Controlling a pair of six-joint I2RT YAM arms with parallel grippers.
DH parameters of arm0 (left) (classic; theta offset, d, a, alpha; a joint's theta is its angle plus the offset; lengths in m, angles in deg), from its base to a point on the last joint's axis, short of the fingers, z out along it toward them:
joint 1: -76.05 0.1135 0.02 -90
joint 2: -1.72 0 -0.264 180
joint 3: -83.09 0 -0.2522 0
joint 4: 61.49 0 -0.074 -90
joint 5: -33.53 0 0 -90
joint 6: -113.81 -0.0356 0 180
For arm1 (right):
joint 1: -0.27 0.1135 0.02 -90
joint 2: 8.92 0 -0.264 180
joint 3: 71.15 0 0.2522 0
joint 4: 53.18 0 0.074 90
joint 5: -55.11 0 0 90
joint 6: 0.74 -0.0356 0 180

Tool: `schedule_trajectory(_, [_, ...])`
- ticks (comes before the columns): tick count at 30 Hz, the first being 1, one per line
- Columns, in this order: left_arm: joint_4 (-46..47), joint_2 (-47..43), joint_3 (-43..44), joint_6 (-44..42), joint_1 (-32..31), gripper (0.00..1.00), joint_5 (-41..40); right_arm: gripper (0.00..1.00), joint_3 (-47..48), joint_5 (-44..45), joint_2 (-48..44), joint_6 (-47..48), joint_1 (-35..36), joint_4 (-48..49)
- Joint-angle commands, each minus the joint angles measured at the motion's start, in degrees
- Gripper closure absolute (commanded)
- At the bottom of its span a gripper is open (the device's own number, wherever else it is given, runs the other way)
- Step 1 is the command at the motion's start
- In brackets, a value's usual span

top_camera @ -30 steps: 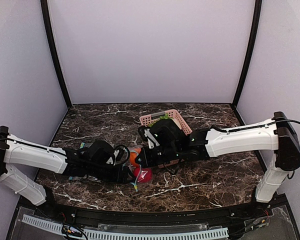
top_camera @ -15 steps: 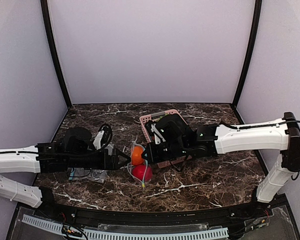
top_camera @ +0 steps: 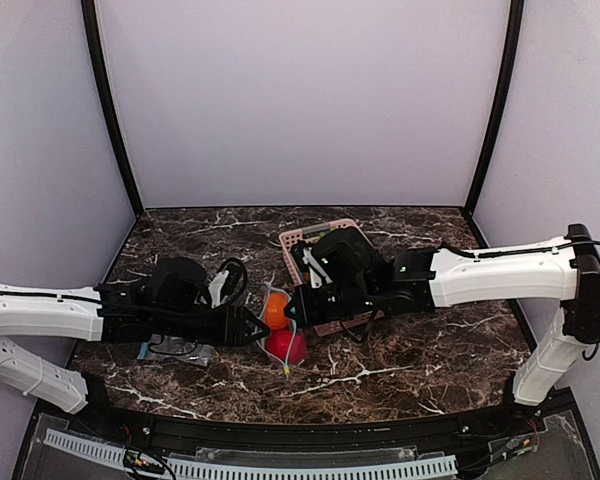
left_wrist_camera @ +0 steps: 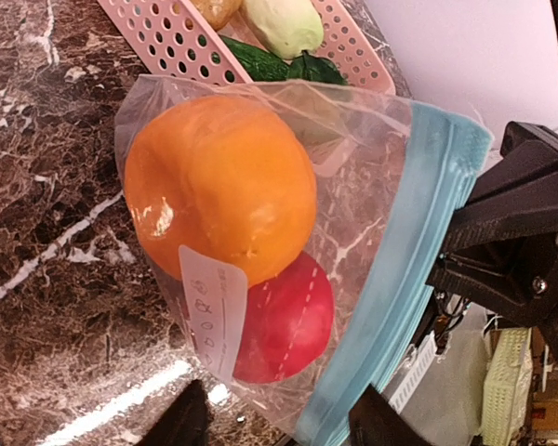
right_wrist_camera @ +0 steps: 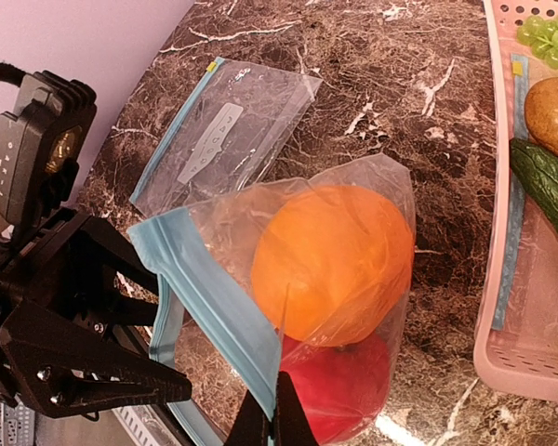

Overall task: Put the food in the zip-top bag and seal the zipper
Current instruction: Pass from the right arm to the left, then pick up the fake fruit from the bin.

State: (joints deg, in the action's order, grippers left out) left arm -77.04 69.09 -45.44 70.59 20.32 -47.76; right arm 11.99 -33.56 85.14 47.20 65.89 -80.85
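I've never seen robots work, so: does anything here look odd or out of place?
Nothing is spilled or broken. The zip-top bag, pinched by the right hand, holds the orange fruit and red fruit, but its blue zipper looks parted, unsealed. The green grapes lie in the pink basket.

Clear zip-top bag (left_wrist_camera: 353,177) over marble table (left_wrist_camera: 46,232), 2 fruits inside: orange fruit (left_wrist_camera: 219,186) above, red fruit (left_wrist_camera: 293,325) below, touching. White label (left_wrist_camera: 214,311) across both. Light blue zipper (left_wrist_camera: 409,269) along right edge, against black right gripper (left_wrist_camera: 456,255). Pink basket (left_wrist_camera: 177,42) behind, green vegetable (left_wrist_camera: 260,63) inside. Left gripper (left_wrist_camera: 279,432) tips spread at bottom edge.
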Motion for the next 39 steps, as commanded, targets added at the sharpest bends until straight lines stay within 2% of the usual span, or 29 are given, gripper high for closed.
schedule_trajectory(1, [-0.42,0.98,2.40,-0.34,0.08,0.58,-0.63,1.00,0.66,0.48,0.06,0.64,-0.17,0.21])
schedule_trajectory(3, [-0.01,1.41,2.52,-0.24,0.04,0.66,-0.48,1.00,0.67,0.35,0.15,0.65,-0.19,0.20])
schedule_trajectory(8, [-0.50,2.10,2.79,0.12,0.09,0.96,-0.39,1.00,0.79,0.41,0.38,0.81,-0.15,-0.24])
schedule_trajectory(10, [-0.47,1.95,2.76,0.31,0.07,0.99,-0.56,0.99,1.14,0.64,0.34,0.93,-0.19,-0.98])
schedule_trajectory(12, [0.25,1.48,2.48,0.93,0.04,0.99,-0.64,0.84,1.66,1.35,-0.02,1.16,-0.36,-2.20])
schedule_trajectory(15, [0.61,0.36,2.28,2.11,0.09,0.99,-1.21,0.53,2.34,3.12,-1.94,2.08,-0.78,-4.76])
schedule_trajectory(16, [0.37,-0.14,2.24,2.32,0.18,0.99,-1.40,0.46,2.53,3.65,-2.74,3.04,-1.14,-5.65])
schedule_trajectory(18, [0.41,-0.82,1.83,2.91,0.51,0.99,-1.71,0.34,3.08,4.58,-4.26,4.88,-1.98,-7.99])
schedule_trajectory(21, [1.40,-1.41,0.02,4.11,1.96,0.99,-0.80,0.26,4.35,5.54,-5.72,7.52,-4.27,-12.54])
schedule_trajectory(26, [4.47,-2.45,-2.30,5.40,5.49,0.99,1.34,0.23,5.76,4.54,-5.41,12.44,-11.27,-16.51])
schedule_trajectory(30, [3.92,-2.97,-2.38,5.22,8.04,0.99,2.49,0.27,8.42,2.08,-1.96,16.63,-15.93,-17.03])
schedule_trajectory(39, [3.47,-3.44,-3.20,5.22,11.54,0.99,4.13,0.35,18.50,-2.23,11.50,20.99,-17.02,-16.62])
